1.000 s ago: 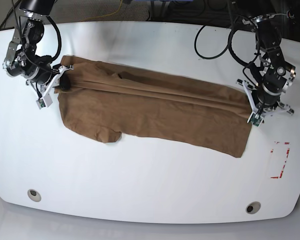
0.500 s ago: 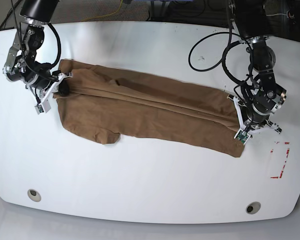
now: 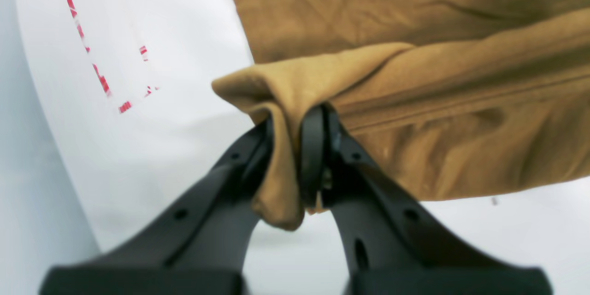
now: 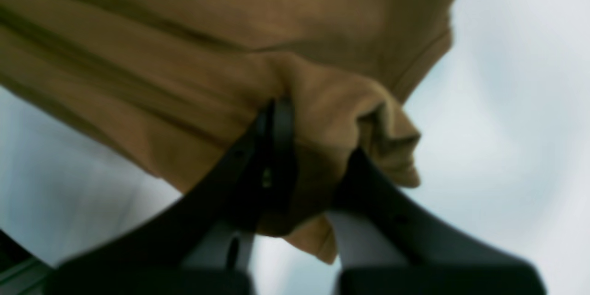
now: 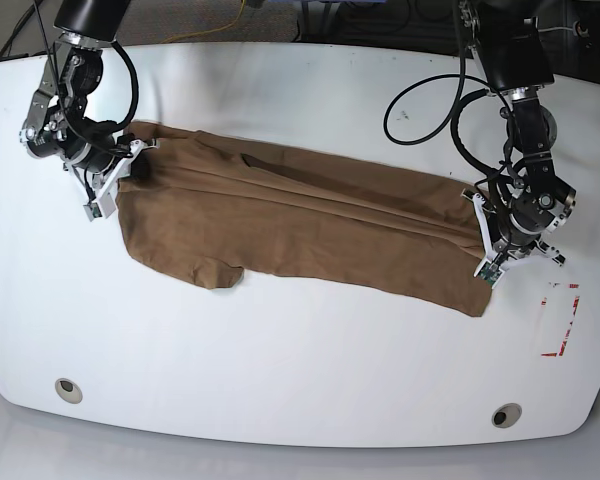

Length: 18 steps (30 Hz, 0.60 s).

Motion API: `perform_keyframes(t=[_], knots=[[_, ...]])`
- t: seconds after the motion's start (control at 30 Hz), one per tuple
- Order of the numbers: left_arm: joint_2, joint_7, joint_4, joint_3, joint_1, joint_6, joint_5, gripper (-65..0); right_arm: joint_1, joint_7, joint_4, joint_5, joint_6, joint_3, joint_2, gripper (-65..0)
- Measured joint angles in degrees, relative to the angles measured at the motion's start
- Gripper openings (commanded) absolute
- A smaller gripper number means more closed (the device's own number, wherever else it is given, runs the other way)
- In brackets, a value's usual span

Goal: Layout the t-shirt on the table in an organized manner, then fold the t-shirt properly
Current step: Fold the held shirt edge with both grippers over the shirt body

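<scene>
Spanning most of the base view, the white table (image 5: 300,360) carried the tan-brown t-shirt (image 5: 300,225), which we saw stretched out as a long band running from the far left toward the right, with a lengthwise fold along its upper part and a sleeve flap hanging off its near edge. Our left gripper (image 3: 286,147) had its two black fingers (image 3: 313,156) clamped together on a bunched corner of the cloth at the shirt's right end in the base view, close to the red dashed rectangle mark (image 5: 562,320). Our right gripper (image 4: 313,156) was likewise pinched on a gathered wad of fabric at the opposite end, though its wrist view was blurred. We noted two round grey holes (image 5: 68,389) near the table's front edge, well apart from the shirt.
</scene>
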Motion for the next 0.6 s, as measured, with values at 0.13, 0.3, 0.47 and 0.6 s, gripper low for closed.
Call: perform_keyframes(t=[0.13, 0.3, 0.47, 0.6], knots=[[-1.6, 0.2, 0.0, 0.0, 1.9, 0.0, 0.0, -62.7, -1.4, 0.0, 0.7, 0.0, 0.0, 0.0, 0.0, -62.9], [-2.2, 0.4, 0.0, -0.2, 4.0, -0.1, 0.0, -62.7, -2.8, 0.0, 1.7, 0.0, 0.0, 0.0, 0.0, -63.0], [-2.2, -0.1, 0.0, -1.8, 4.9, 0.0, -0.4, -62.7, -2.8, 0.1, 1.8, -0.4, 0.0, 0.1, -1.0, -63.0], [-2.4, 0.3, -0.1, -2.2, 5.4, 0.0, -0.2, -62.7, -3.3, 0.1, 1.8, -0.2, 0.0, 0.1, -1.6, -63.0]])
